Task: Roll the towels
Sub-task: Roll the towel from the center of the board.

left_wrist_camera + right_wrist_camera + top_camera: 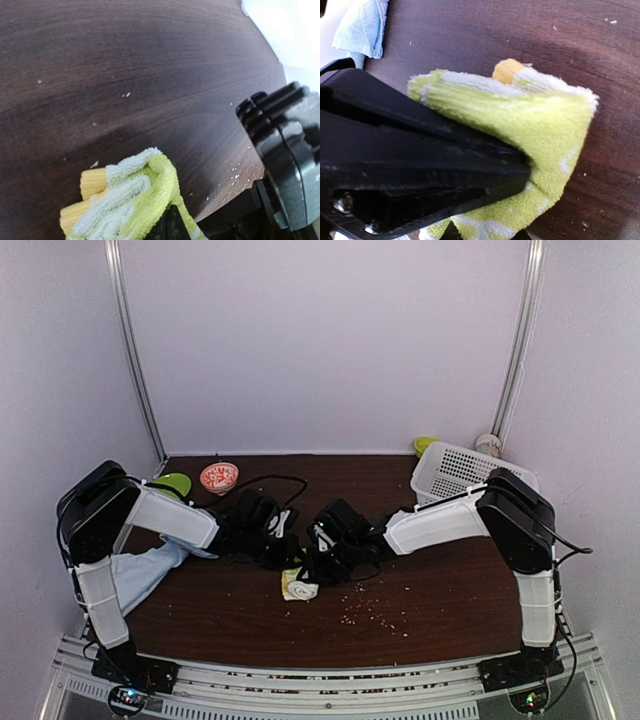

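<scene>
One green towel [545, 125] clamped in right end effector [320, 567] (left end effector [288, 555] closed); one blue towel [145, 570] apart.

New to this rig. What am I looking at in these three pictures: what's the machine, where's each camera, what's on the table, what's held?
It is two robot arms, each ending in a two-finger gripper, bolted at the near edge of a dark wooden table. The wide picture comes from a fixed camera above and behind them, so the left arm is on the left and the right arm on the right. The two close-ups come from cameras on the wrists.

On the table are a green towel bunched in the middle, a pale blue towel under the left arm, a white basket, a red-patterned bowl and crumbs.

The right gripper is clamped on the green towel. The left gripper is shut, with the towel against its tip. Whether it pinches cloth is unclear.
</scene>
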`<control>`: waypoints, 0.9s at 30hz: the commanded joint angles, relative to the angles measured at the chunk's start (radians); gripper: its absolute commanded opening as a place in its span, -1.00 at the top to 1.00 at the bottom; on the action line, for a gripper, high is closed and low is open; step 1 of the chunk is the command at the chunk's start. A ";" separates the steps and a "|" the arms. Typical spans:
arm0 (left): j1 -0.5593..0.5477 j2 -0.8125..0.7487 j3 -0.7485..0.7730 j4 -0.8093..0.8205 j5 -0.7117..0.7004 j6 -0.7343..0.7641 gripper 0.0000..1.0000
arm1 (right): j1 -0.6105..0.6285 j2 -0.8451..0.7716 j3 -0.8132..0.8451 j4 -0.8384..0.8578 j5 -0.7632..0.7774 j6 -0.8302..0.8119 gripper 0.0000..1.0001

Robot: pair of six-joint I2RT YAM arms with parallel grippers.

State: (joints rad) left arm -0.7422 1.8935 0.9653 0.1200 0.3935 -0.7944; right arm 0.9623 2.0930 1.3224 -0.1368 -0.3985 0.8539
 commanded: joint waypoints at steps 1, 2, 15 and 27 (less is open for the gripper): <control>0.004 -0.061 -0.033 -0.167 -0.059 0.019 1.00 | 0.025 0.065 -0.041 -0.188 0.102 -0.032 0.68; 0.004 -0.079 -0.034 -0.177 -0.065 0.020 1.00 | 0.026 0.061 -0.035 -0.207 0.119 -0.046 0.67; 0.005 -0.148 -0.015 -0.197 -0.075 0.019 1.00 | 0.022 0.016 0.083 -0.554 0.405 -0.391 0.68; 0.004 -0.115 0.131 -0.173 -0.008 0.010 1.00 | 0.007 -0.032 0.094 -0.673 0.506 -0.548 0.67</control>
State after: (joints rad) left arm -0.7422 1.7599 1.0412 -0.1017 0.3450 -0.7860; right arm 0.9806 2.0346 1.4498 -0.6254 0.0261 0.3763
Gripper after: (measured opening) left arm 0.001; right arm 0.165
